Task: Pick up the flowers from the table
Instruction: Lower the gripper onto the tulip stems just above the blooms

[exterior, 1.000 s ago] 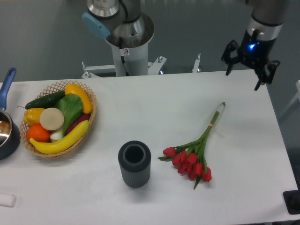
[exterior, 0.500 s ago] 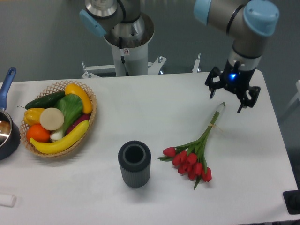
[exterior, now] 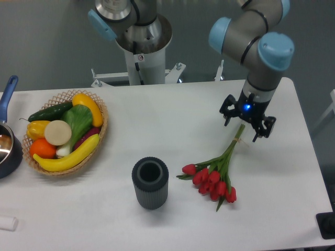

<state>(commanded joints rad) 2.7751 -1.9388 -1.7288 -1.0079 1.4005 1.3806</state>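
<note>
One bunch of roughly nine red tulips (exterior: 215,177), green stems tied, lies on the white counter (exterior: 172,120); the one end effector (exterior: 244,124), fingers spread wide, straddles the stem ends.

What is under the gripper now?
Under the open gripper lies the stem end of the flowers on the white table. The gripper covers the very tip of the stems.

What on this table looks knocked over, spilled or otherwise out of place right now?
Nothing stands out. The flowers lie flat on the table, the dark ribbed cup stands upright, and the produce sits inside the wicker basket.
</note>
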